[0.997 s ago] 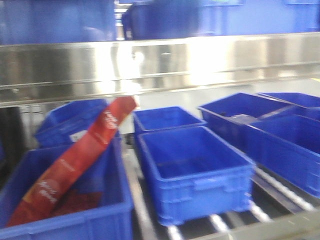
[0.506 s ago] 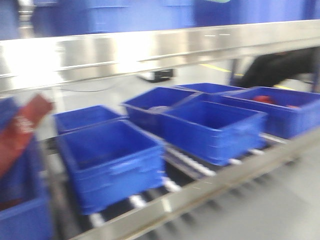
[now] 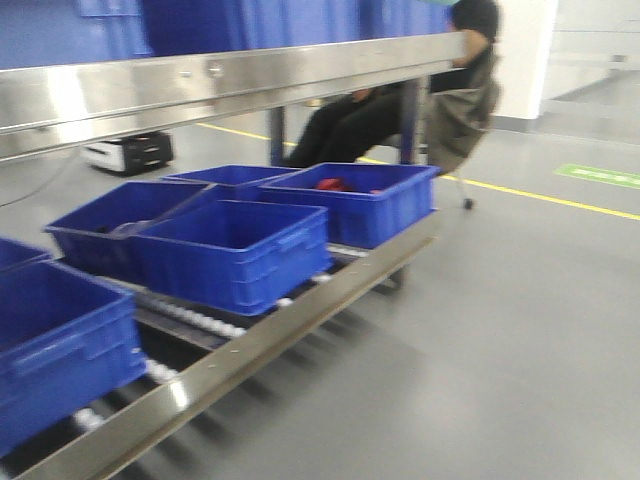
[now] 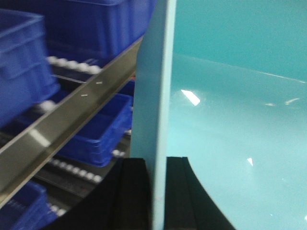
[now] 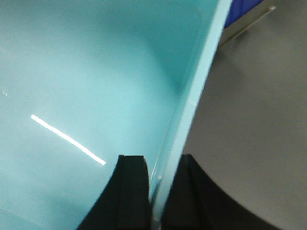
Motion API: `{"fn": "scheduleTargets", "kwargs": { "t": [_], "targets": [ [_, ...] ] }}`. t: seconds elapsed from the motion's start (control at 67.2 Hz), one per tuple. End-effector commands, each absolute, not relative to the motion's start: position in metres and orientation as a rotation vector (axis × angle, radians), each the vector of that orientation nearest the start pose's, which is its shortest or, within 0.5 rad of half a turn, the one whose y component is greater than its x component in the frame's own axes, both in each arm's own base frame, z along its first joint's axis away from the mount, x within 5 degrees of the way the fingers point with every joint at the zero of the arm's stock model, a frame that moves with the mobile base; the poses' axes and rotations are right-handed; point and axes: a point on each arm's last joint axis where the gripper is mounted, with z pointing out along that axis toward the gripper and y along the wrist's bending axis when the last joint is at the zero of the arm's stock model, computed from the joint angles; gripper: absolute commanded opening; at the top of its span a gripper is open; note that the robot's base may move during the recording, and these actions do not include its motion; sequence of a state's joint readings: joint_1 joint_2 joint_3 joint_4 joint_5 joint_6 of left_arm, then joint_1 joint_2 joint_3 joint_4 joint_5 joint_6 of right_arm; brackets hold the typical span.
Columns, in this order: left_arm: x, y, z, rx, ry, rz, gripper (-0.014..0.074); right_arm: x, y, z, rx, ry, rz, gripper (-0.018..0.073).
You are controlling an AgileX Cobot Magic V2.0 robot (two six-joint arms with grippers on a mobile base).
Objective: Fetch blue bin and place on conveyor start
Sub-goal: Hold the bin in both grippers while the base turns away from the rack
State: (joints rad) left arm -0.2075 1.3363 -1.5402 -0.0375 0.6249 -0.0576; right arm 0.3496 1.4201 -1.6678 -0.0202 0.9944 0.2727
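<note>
Stainless roller rack (image 3: 200,85) slid leftward since a second ago, grey floor (image 3: 480,350) exposed, dark blue bins (image 3: 235,250) on its rollers, blue bin (image 4: 230,143) held beside rack, walls pinched by left tool (image 4: 156,165) and right tool (image 5: 160,165)

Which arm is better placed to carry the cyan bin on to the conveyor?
Neither alone: left gripper and right gripper each clamp a wall of the blue bin, so both carry. The right has open floor beside it; the left sits by the rack. The conveyor is not in view.
</note>
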Motion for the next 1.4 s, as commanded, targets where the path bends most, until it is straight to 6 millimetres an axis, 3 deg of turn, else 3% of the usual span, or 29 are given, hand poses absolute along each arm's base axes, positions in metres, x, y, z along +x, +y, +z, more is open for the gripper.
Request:
{"fn": "scheduleTargets", "kwargs": {
  "t": [0.0,1.384],
  "targets": [
    [0.2816,-0.0597,0.4843,0.108,1.806,-0.229,-0.0111,0.2759,0.0922,0.4617,-0.115,2.220,0.239,-0.0153],
    [0.2816,-0.0597,0.4843,0.108,1.806,-0.229,-0.0111,0.2759,0.0922,0.4617,-0.115,2.220,0.239,-0.0153]
  ]
}}
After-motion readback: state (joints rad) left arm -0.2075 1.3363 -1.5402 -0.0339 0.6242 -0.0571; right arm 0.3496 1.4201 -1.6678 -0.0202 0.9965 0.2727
